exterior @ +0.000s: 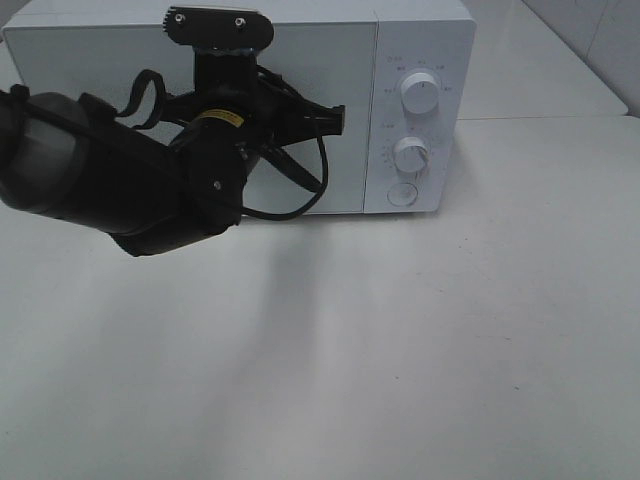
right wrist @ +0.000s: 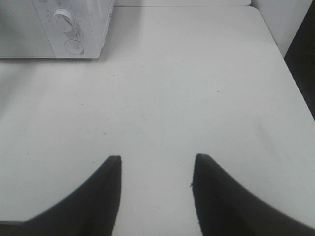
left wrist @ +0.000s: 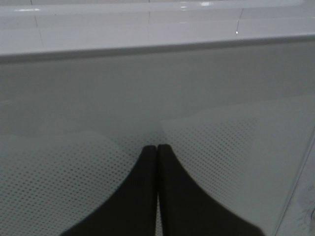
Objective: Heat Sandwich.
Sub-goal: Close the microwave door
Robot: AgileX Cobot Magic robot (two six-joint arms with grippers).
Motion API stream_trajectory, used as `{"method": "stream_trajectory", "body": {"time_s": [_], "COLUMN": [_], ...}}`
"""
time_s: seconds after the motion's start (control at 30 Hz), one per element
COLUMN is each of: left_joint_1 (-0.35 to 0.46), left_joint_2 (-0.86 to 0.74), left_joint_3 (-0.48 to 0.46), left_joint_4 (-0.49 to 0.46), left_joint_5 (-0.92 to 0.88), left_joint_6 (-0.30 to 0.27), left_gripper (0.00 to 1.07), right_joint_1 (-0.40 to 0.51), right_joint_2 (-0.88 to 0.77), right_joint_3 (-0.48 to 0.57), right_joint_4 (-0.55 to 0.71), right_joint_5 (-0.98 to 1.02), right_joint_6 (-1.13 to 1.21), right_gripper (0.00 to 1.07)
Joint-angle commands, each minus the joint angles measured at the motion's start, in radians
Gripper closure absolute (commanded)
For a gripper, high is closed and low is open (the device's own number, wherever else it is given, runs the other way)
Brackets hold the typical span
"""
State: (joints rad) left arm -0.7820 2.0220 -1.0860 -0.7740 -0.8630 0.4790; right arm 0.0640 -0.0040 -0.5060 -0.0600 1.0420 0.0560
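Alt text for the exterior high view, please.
A black robot arm's left pincer points at the closed door of a white box-shaped microwave oven standing on a white table. Two white round dials and a round button sit on its right panel; no sandwich is visible.

I log my left arm point(exterior: 190, 190) as black with a grey segment point(exterior: 40, 160), looped black cables point(exterior: 300, 190), a yellow label point(exterior: 215, 117), two bracket screws point(exterior: 180, 16); fingers point(right wrist: 93, 196) black, curved, tapering.

White microwave point(exterior: 352, 165) stands upright at twelve o'clock on the bench point(exterior: 400, 350), door point(exterior: 310, 50) shut and facing six. On its three o'clock side, an upper dial point(exterior: 421, 92), a lower dial point(exterior: 411, 155), and a round button point(exterior: 402, 194) below.
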Motion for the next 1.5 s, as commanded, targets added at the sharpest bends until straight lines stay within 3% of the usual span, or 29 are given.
{"method": "stream_trajectory", "body": {"time_s": [0.03,0.17,0.3,0.33,0.6,0.73,0.9,1.5], "left_joint_1": [0.03,0.03,0.03,0.03,0.033,0.044,0.086,0.251], "left_joint_2": [-0.024,-0.108,-0.158,-0.193,-0.311,-0.349,-0.433,-0.736], "left_joint_3": [0.007,0.117,0.159,0.183,0.242,0.248,0.248,0.248], "left_joint_4": [-0.017,0.04,0.085,0.135,0.317,0.372,0.512,0.682], "left_joint_5": [-0.046,-0.04,0.002,0.054,0.291,0.408,0.664,1.297], "left_joint_6": [-0.007,-0.057,-0.107,-0.149,-0.241,-0.249,-0.249,-0.249], "left_gripper": [1.07,1.07,1.07,1.07,1.07,1.07,1.07,1.07], "right_joint_1": [-0.003,-0.003,-0.003,-0.003,-0.003,-0.003,-0.003,-0.003], "right_joint_2": [-0.026,-0.026,-0.026,-0.026,-0.026,-0.026,-0.026,-0.026], "right_joint_3": [0.003,0.003,0.003,0.003,0.003,0.003,0.003,0.003], "right_joint_4": [-0.005,-0.005,-0.005,-0.005,-0.005,-0.005,-0.005,-0.005], "right_joint_5": [-0.004,-0.004,-0.004,-0.004,-0.004,-0.004,-0.004,-0.004], "right_joint_6": [-0.002,-0.002,-0.002,-0.002,-0.002,-0.002,-0.002,-0.002], "right_gripper": [0.61,0.61,0.61,0.61,0.61,0.61,0.61,0.61]}}
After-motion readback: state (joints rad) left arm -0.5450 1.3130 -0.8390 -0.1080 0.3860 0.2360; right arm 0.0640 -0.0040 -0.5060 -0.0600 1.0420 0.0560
